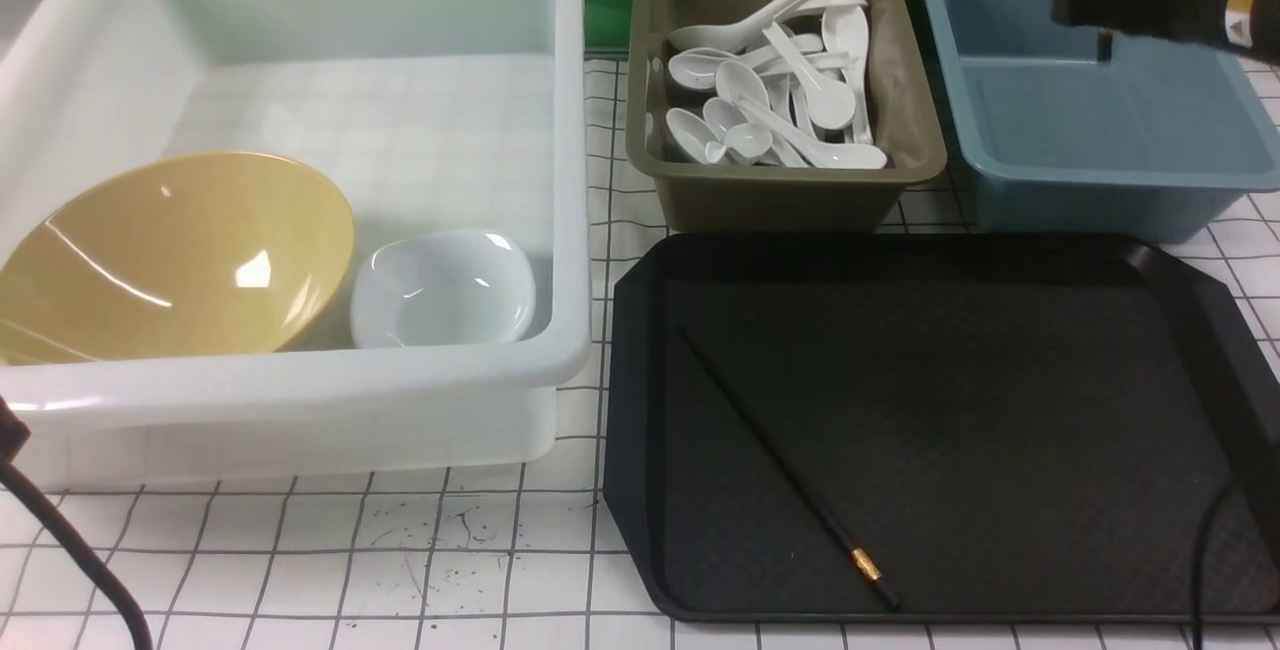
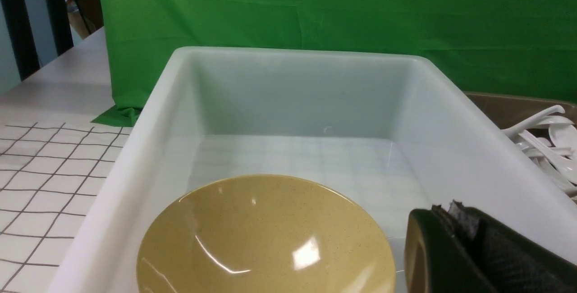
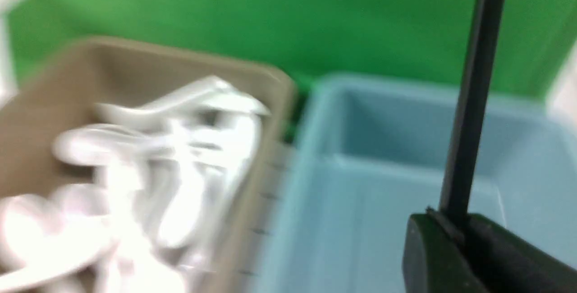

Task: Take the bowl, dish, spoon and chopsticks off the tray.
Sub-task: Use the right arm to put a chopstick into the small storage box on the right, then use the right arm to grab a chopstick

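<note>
Your right gripper (image 3: 455, 225) pinches one black chopstick (image 3: 473, 103) over the blue bin (image 1: 1100, 110), likely to drop it there. Its gold-banded mate (image 1: 790, 465) lies on the black tray (image 1: 632, 410). Your left gripper (image 2: 444, 214) is closed, near the white tub (image 1: 300, 370) where the yellow bowl (image 1: 190, 250) and white dish (image 1: 445, 290) sit, presumably sorted by type, as are the white spoons (image 1: 800, 100) in the brown bin (image 1: 780, 200).
</note>
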`<action>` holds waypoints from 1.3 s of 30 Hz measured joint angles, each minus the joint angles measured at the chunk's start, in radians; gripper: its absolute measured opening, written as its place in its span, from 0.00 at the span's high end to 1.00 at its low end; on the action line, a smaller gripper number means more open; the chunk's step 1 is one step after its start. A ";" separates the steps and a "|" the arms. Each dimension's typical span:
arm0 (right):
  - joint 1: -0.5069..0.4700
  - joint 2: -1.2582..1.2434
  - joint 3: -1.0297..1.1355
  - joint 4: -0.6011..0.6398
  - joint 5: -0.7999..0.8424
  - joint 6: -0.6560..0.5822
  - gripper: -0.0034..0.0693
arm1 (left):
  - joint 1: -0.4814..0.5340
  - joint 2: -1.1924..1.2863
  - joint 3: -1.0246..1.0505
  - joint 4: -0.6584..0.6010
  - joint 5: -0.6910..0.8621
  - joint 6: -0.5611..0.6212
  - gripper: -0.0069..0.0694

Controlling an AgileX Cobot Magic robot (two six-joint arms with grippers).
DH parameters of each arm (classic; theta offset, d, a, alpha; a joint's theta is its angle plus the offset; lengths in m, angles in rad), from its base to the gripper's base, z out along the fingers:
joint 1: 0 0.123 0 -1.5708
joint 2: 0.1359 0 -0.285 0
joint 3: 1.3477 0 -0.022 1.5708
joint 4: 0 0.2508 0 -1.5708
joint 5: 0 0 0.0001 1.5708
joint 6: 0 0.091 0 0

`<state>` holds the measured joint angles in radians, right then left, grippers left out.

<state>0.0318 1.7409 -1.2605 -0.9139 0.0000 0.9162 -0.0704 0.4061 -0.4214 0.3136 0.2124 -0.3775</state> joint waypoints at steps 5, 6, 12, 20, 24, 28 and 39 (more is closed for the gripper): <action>-0.018 0.128 -0.026 -0.001 0.019 0.043 0.61 | 0.000 0.000 0.000 0.000 0.016 0.000 0.92; -0.015 0.133 -0.026 -0.001 0.022 0.038 0.58 | 0.000 0.000 0.000 0.000 0.015 0.000 0.92; 0.059 0.095 -0.033 0.089 0.352 -0.089 0.50 | 0.000 0.000 0.000 0.000 0.015 -0.001 0.92; 0.339 0.020 -0.040 0.979 0.899 -1.061 0.63 | 0.000 0.000 0.000 0.003 0.003 -0.003 0.92; 0.477 0.064 -0.025 1.015 0.950 -1.101 0.63 | 0.000 0.000 0.000 0.003 0.003 -0.014 0.92; 0.561 0.116 -0.022 1.015 0.920 -1.104 0.61 | 0.000 0.000 0.000 0.003 0.001 -0.014 0.92; 0.600 0.206 -0.049 0.999 0.900 -1.127 0.79 | 0.000 0.000 0.000 0.003 0.000 -0.014 0.92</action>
<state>0.6316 1.9468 -1.3091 0.0854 0.9002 -0.2107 -0.0704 0.4061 -0.4214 0.3167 0.2125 -0.3919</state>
